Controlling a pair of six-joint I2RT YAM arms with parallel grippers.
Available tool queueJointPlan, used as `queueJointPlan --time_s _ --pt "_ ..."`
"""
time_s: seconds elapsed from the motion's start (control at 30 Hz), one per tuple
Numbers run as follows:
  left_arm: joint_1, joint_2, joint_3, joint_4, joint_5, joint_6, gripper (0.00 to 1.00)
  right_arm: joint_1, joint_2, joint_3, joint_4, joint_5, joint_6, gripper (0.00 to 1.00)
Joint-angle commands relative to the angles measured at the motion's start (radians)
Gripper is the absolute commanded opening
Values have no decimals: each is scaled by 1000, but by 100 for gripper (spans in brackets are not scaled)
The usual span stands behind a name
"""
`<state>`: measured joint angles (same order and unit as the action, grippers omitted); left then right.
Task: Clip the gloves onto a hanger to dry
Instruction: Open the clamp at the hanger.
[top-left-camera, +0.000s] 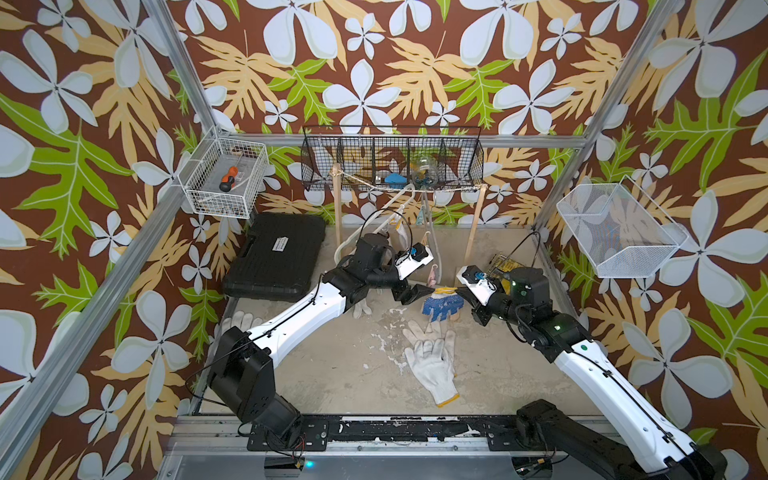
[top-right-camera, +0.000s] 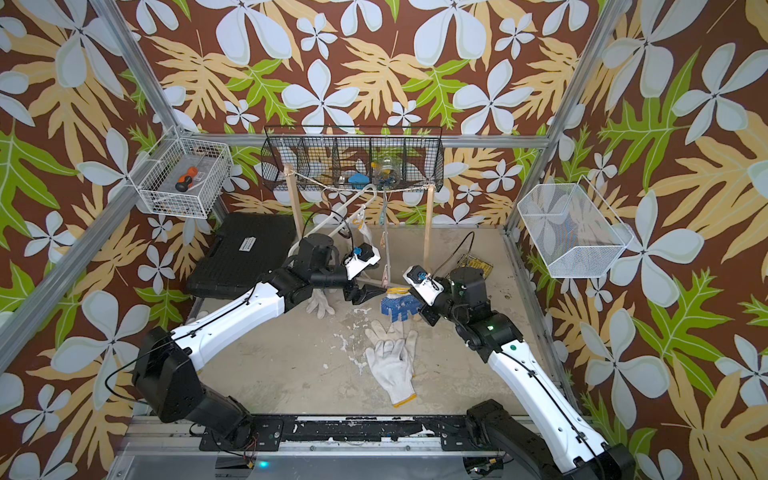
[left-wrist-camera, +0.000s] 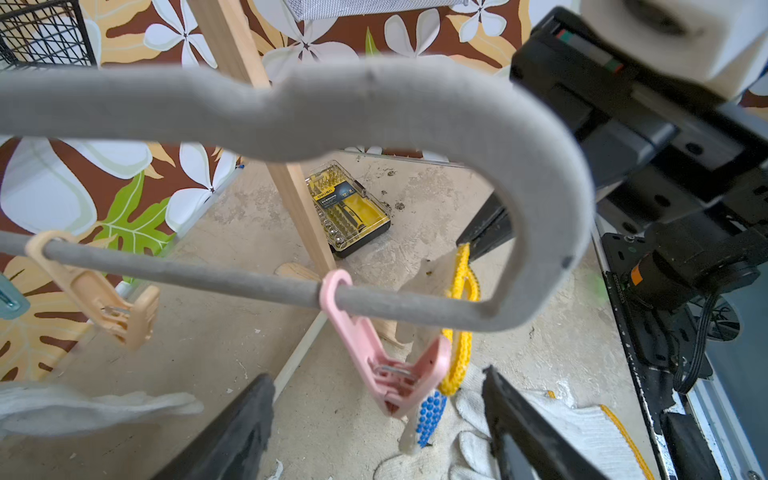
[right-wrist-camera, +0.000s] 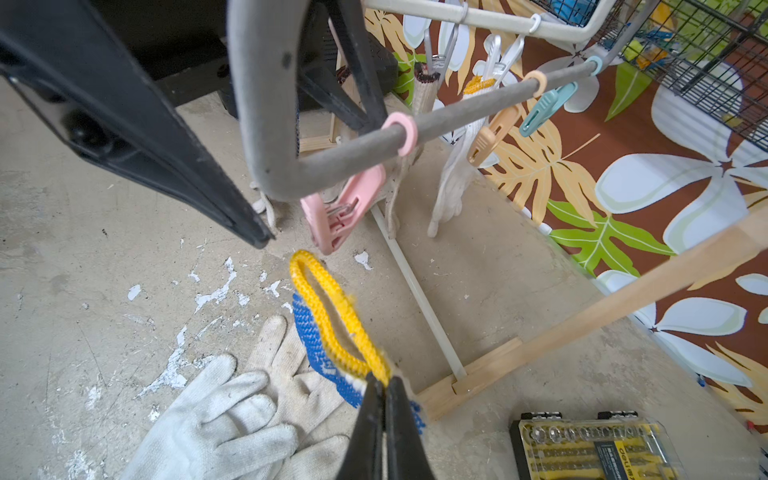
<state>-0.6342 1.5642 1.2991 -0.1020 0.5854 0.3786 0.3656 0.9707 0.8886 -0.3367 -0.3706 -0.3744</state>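
We see the right pincer (right-wrist-camera: 384, 380) pressed together on the yellow cuff of a blue-dotted glove (right-wrist-camera: 309, 332), which hangs fingers-down with its cuff just below the pink clip (right-wrist-camera: 345, 208) on the hanger (right-wrist-camera: 457, 120). The left pincer (left-wrist-camera: 376, 380), spread, flanks that clip and is the nearer one.
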Motion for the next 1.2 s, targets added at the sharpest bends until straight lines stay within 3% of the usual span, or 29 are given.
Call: queueJointPlan --time_s 0.0,0.43,0.73,1.17 --pt "-1 25 32 -4 41 12 79 0 5 14 30 -17 -4 0" --pt "-2 107 138 -83 140 11 65 -2 9 18 22 -24 -11 0" --pt "-2 105 119 -96 161 17 43 -2 11 15 16 -30 -10 0" --pt "-2 125 155 -100 200 12 22 -2 10 -7 10 -54 2 0"
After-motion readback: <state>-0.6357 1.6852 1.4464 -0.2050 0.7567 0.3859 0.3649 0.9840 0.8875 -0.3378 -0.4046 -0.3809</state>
